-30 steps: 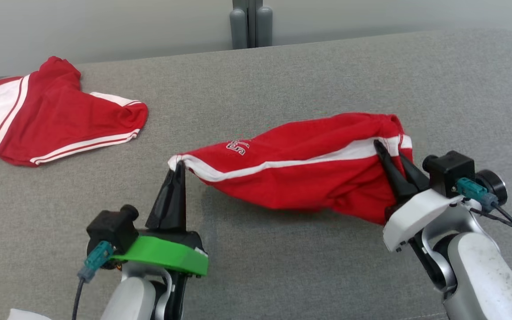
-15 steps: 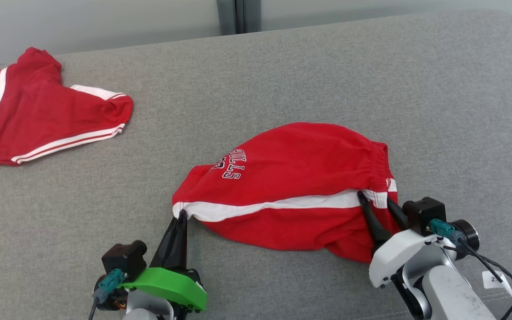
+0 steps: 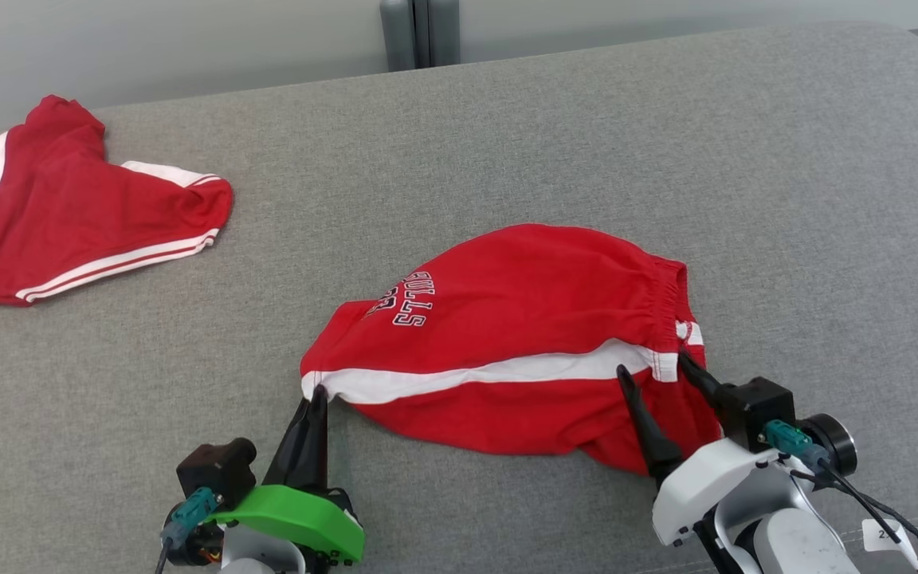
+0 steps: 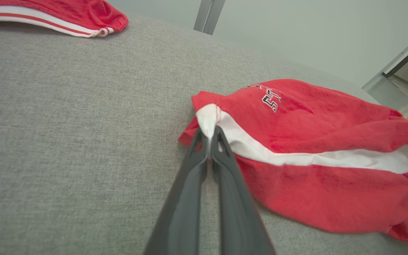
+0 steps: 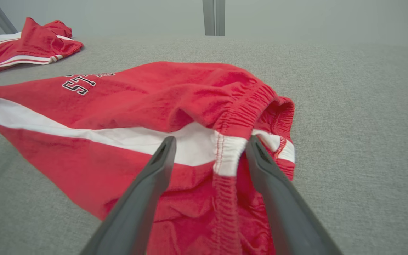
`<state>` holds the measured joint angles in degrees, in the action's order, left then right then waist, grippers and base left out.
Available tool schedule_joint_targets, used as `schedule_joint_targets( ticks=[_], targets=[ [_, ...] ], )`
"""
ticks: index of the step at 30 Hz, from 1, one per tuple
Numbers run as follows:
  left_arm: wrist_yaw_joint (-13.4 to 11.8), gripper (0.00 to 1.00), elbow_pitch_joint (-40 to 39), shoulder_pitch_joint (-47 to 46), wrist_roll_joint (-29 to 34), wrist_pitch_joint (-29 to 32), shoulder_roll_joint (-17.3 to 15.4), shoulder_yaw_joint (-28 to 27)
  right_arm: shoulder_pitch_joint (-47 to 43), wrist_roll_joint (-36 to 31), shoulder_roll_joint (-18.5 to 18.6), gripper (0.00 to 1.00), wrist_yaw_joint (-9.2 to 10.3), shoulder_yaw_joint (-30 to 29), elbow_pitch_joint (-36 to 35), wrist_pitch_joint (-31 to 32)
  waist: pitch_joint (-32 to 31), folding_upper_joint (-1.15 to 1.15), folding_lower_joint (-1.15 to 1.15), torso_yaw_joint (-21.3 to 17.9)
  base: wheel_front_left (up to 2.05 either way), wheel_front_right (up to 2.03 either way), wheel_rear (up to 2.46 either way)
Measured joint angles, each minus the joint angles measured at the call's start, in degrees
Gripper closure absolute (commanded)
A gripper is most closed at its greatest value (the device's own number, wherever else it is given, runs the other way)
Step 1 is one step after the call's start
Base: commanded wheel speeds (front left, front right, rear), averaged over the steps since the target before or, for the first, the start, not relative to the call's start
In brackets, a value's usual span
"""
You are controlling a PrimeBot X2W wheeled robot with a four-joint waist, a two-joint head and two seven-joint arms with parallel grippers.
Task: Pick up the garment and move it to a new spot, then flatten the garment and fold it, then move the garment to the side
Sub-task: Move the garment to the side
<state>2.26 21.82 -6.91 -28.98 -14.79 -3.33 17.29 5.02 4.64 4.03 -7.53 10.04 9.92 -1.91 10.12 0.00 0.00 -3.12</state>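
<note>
Garment: bright red cloth with a broad white stripe, white "BULLS" lettering and a gathered elastic band at one end. Lies loosely bunched, not flat, on the grey fabric-covered tabletop, right of centre in the head view and close to its lower edge, with the stripe running from lower left to right. Left end effector: fingers pressed together and clamped on the white corner of the garment at its left tip, seen plainly in the left wrist view; green collar behind the fingers. Right end effector: fingers spread wide apart, one on either side of the white section of the elastic band, gripping nothing; contact of either finger with the cloth cannot be told. White housing behind these fingers. Second red cloth with white panels and striped trim: lies crumpled at the far left of the tabletop, well apart from the garment and from both end effectors. Grey upright post beyond the far edge of the tabletop, against a pale wall.
</note>
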Motion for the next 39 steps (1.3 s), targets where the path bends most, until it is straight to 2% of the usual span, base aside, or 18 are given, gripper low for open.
schedule_joint_targets(
  ticks=[1, 2, 3, 4, 6, 7, 8, 10, 16, 23, 32, 39],
  targets=[
    [0.0, 1.0, 0.1, -0.01, 0.0, -0.09, 0.01, -0.03, -0.23, 0.29, -0.04, 0.0, 0.0, 0.21, -0.33, 0.33, 0.0, 0.0, 0.0, -0.01, 0.0, 0.0, 0.0],
    [0.01, 1.0, 0.19, -0.04, 0.0, -0.1, 0.03, -0.02, -0.32, 0.37, -0.04, 0.15, 0.0, 0.43, -0.63, 0.45, -0.01, 0.0, 0.0, -0.01, 0.0, 0.0, 0.0],
    [0.01, 1.0, 0.25, -0.08, 0.0, -0.15, 0.05, -0.03, -0.32, 0.48, -0.05, 0.4, 0.0, 0.7, -0.96, 0.79, 0.0, 0.0, 0.0, 0.0, 0.0, 0.0, 0.0],
    [0.02, 1.0, 0.32, -0.11, 0.0, -0.15, 0.07, -0.04, -0.32, 0.59, -0.09, 0.57, 0.0, 0.92, -1.13, 0.83, 0.0, 0.0, 0.0, 0.01, 0.0, 0.0, 0.0],
    [0.04, 1.0, 0.45, -0.14, 0.0, -0.16, 0.08, -0.07, -0.33, 0.8, -0.23, 0.74, 0.0, 1.13, -1.45, 1.11, -0.02, 0.0, 0.0, 0.04, 0.0, 0.0, 0.0],
    [0.1, 1.0, 0.53, -0.15, 0.0, -0.16, 0.08, -0.08, -0.32, 0.81, -0.23, 0.78, 0.0, 1.15, -1.43, 1.41, -0.01, 0.0, 0.0, 0.08, 0.0, 0.0, 0.0],
    [0.11, 1.0, 0.58, -0.15, 0.0, -0.16, 0.1, -0.1, -0.28, 0.86, -0.23, 0.89, 0.0, 1.15, -1.31, 1.51, -0.01, 0.0, 0.0, 0.1, 0.0, 0.0, 0.0],
    [0.23, 1.0, 0.77, -0.21, 0.0, -0.16, 0.11, -0.15, 0.14, 1.23, -0.23, 1.0, 0.0, 1.22, -0.52, 1.67, -0.03, 0.0, 0.0, 0.17, 0.0, 0.0, 0.0],
    [0.27, 1.0, 0.86, -0.6, 0.01, -0.24, 0.19, -0.56, 2.05, 2.14, 0.54, 1.0, 0.0, 0.73, 2.15, 1.6, -0.37, 0.0, 0.0, 0.57, 0.0, 0.0, 0.0],
    [0.59, 1.0, -3.23, -1.55, 1.21, -0.25, 0.26, -2.37, 3.62, 4.33, 1.75, 1.0, 0.0, -0.71, 0.18, -0.52, -1.88, 0.0, 0.0, 0.55, 0.0, 0.0, 0.0],
    [1.25, 1.0, -13.26, -4.42, 3.45, -0.02, -1.07, -3.13, 4.05, 7.54, 4.43, 1.0, 0.0, -2.5, -9.82, -3.83, -6.24, 0.0, 0.0, -0.32, 0.0, 0.0, 0.0],
    [1.26, 1.0, -25.4, -7.07, 4.1, 4.82, -3.69, -2.72, 3.16, 7.88, 5.82, 1.0, 0.0, -5.0, -23.43, -2.65, -10.11, 0.0, 0.0, -1.35, 0.0, 0.0, 0.0]
  ],
)
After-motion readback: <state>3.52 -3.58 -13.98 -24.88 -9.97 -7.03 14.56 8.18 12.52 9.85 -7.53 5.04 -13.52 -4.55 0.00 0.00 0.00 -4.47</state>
